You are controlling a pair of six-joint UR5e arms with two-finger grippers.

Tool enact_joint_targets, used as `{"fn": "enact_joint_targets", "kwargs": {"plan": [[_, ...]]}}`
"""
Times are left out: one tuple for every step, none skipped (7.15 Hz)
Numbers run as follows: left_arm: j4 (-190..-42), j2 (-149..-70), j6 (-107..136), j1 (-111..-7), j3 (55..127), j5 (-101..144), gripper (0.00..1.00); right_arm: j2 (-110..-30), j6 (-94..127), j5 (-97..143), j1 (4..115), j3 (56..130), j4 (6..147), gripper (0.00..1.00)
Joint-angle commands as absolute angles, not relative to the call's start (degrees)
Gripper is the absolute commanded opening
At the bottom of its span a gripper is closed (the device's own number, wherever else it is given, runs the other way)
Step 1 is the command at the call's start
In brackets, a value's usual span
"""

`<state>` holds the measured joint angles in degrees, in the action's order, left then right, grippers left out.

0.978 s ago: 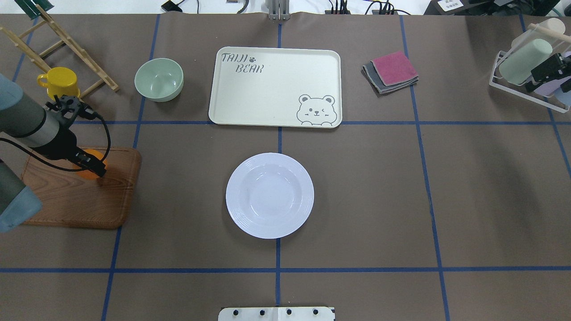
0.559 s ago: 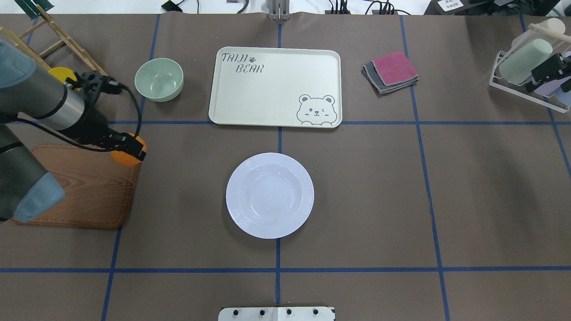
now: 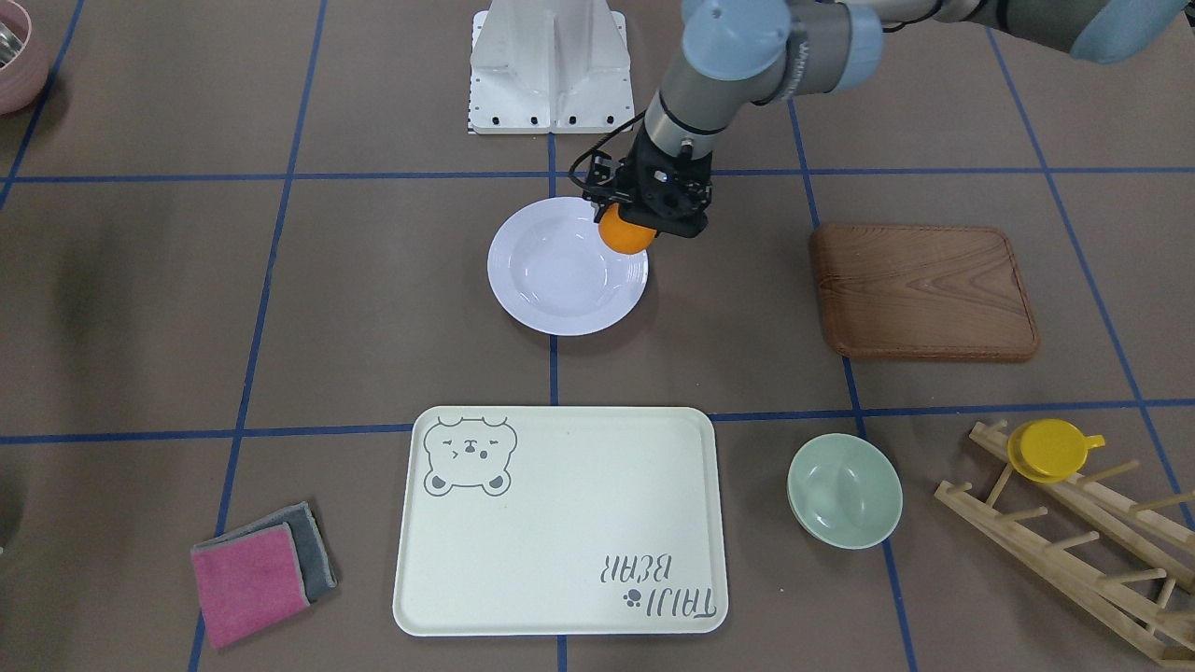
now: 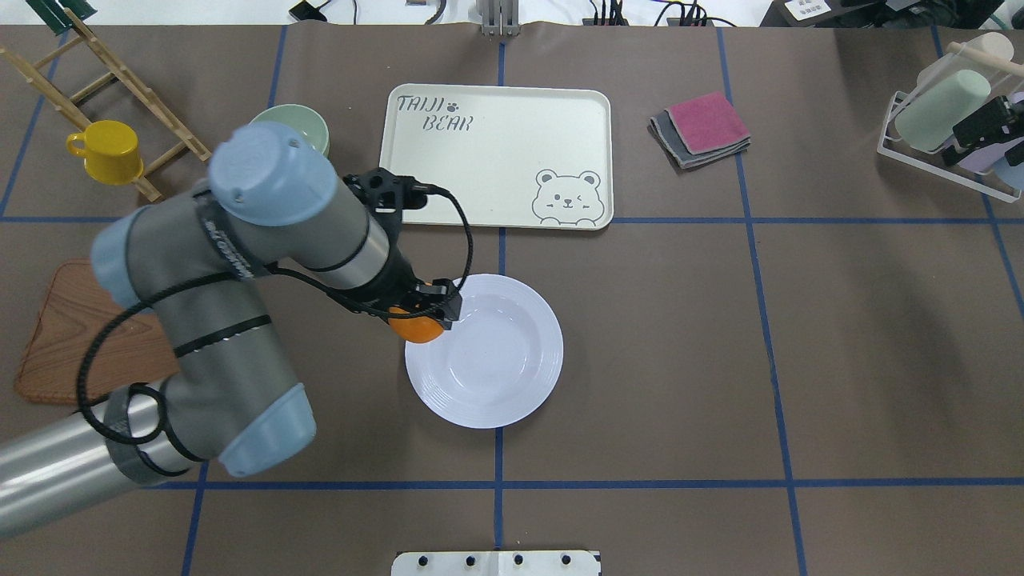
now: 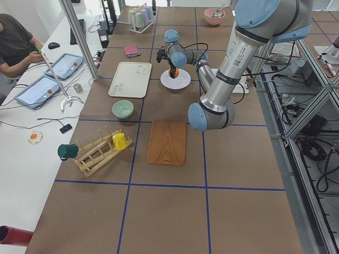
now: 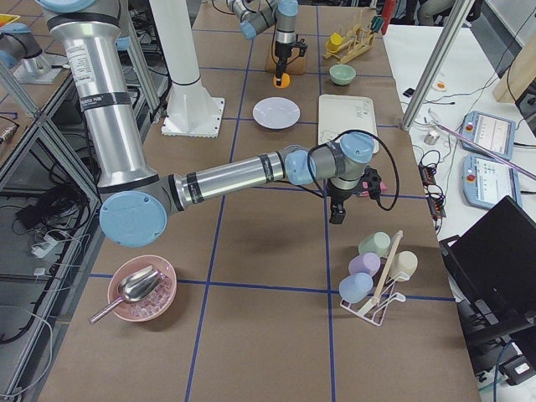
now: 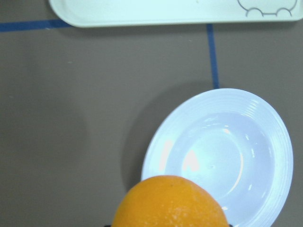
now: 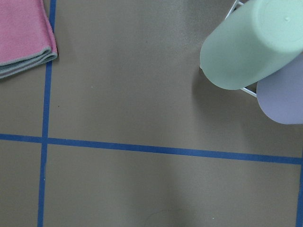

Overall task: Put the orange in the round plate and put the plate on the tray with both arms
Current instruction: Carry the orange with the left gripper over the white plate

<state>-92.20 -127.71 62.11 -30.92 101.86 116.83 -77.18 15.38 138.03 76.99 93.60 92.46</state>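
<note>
Nearest the robot's base, flat brown table [image 4: 680,360] under a matte paper-like cover, squared off by blue tape lines. Next out, the round plate [image 4: 512,376]: glossy white, deep in the middle, concentric ribs round a wide rim, flat on the table at the centre line. Over that rim on the robot's left side, the left gripper [image 4: 428,314], black, jaws clamped on the orange [image 4: 416,330], a bright, finely dimpled sphere held above the plate's edge rather than lying in the well. Off to the left at about the same depth, a brown wooden board [image 4: 64,336] with plain grain and rounded corners, partly hidden by the grey arm. Farther out, the tray [image 4: 496,160]: pale cream, rectangular, rounded corners, shallow raised lip, grey bear face and "TAIJI BEAR" lettering, apart from the plate. To either side of the tray, a smooth pale-green bowl [image 3: 845,490], a yellow cup [image 4: 104,150] on a slatted wooden rack [image 4: 164,112], and folded pink and grey cloths [image 4: 704,128]. Far right, the right gripper [image 4: 980,124] by a cluster of pastel cups [image 4: 940,108], smooth and cylindrical; jaws wide apart, empty.
</note>
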Motion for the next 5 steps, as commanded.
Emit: {"fn": "enact_joint_targets", "kwargs": {"plan": [[-90.79, -136.01, 64.06, -27.52, 91.29, 111.63, 0.0, -77.26, 15.38, 138.16, 76.82, 93.69, 92.46, 1.0], [-90.97, -137.88, 64.59, -26.38, 87.92, 110.23, 0.0, -77.26, 15.38, 138.16, 76.73, 93.69, 92.46, 1.0], [-91.92, -137.99, 64.77, -24.71, 86.67, 108.21, 0.0, -77.34, 15.38, 138.34, 76.64, 93.69, 92.46, 1.0], [-93.76, -137.9, 64.78, -24.35, 84.75, 107.5, 0.0, -77.34, 15.38, 138.43, 76.55, 93.69, 92.46, 1.0], [-94.56, -137.81, 64.78, -24.0, 83.94, 107.49, 0.0, -77.34, 15.38, 138.43, 76.55, 93.69, 92.46, 1.0]]}}
